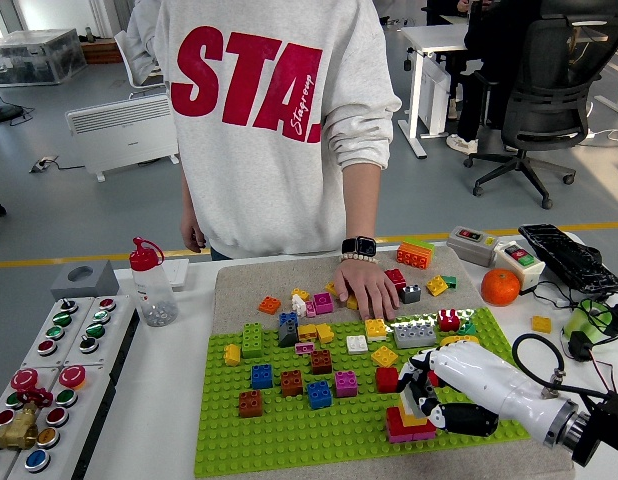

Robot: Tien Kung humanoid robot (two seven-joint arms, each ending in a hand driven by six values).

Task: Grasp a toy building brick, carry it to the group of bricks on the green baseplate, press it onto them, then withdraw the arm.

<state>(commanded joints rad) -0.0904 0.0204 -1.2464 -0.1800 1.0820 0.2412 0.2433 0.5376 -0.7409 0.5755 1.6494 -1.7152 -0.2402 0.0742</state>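
On the green baseplate (289, 430) stand several bricks, among them blue (261, 376), brown (250, 403) and purple (345, 383) ones. At its lower right sits a small stack (404, 427) with red, yellow and magenta bricks. My right hand (421, 396), white with black fingers, comes in from the lower right and rests curled over that stack, fingers on its top brick. A person stands at the far side with one hand (365, 287) flat on loose bricks on the grey mat. My left arm is out of view.
Loose bricks lie along the mat's (249, 280) far part, an orange brick (414, 254) at the back. A clear bottle (150, 283) and a button panel (49, 370) stand at the left. An orange fruit (500, 287), a switch box (471, 244) and cables are at the right.
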